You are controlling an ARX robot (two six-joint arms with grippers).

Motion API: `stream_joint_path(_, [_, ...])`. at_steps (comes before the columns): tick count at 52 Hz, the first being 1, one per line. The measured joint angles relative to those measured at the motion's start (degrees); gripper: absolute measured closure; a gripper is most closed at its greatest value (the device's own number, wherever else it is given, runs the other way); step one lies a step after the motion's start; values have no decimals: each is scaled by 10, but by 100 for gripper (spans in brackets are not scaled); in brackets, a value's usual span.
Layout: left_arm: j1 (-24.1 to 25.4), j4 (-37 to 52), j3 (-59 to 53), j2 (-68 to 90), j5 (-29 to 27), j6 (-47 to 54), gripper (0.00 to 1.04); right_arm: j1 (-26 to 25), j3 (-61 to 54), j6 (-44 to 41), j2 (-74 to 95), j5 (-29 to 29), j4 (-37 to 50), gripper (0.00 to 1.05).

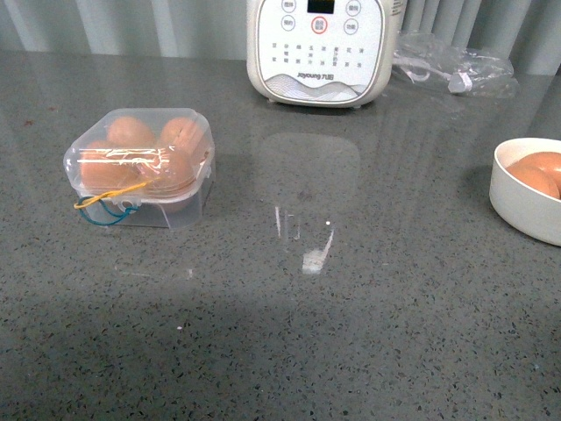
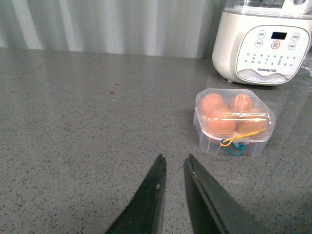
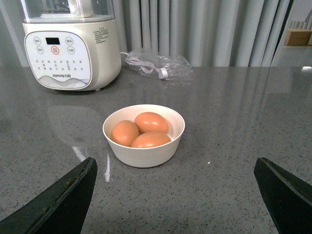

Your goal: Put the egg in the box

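Grey speckled countertop [image 1: 368,333], closed egg box [image 1: 140,167] (four inside), white bowl [image 1: 526,197], cream appliance [image 1: 320,48], plastic bag [image 1: 456,66]

Bare counter btwn box [image 1: 140,171], bowl [image 1: 526,197]

Left fingers [image 2: 161,195] nearly together, right fingers [image 3: 63,200] spread wide, both empty.

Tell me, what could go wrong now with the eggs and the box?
The box has its lid down and looks full of eggs, so another egg may not fit unless something is opened or removed. The three eggs in the white bowl lie touching, so the wide-open right end effector could bump or crack a neighbour when picking one. The left end effector is nearly closed and points near the box, so it might push it.
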Motion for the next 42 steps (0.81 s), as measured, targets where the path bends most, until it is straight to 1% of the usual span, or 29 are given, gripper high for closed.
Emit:
stream_joint_path(1, [0,0,0,0,0,0,84,0,0,0,0,0,0,7])
stream_joint_path(5, [0,0,0,0,0,0,70,0,0,0,0,0,0,7])
stream_joint_path(8, [0,0,0,0,0,0,55,0,0,0,0,0,0,7])
stream_joint_path(11, [0,0,0,0,0,0,48,0,0,0,0,0,0,7])
stream_joint_path(16, [0,0,0,0,0,0,30,0,0,0,0,0,0,7])
stream_joint_path(19, [0,0,0,0,0,0,16,0,0,0,0,0,0,7])
stream_joint_path(20, [0,0,0,0,0,0,14,0,0,0,0,0,0,7])
stream_joint_path(22, [0,0,0,0,0,0,8,0,0,0,0,0,0,7])
stream_joint_path(24, [0,0,0,0,0,0,5,0,0,0,0,0,0,7])
stream_joint_path(28, [0,0,0,0,0,0,7,0,0,0,0,0,0,7])
stream_joint_path(42, [0,0,0,0,0,0,7,0,0,0,0,0,0,7])
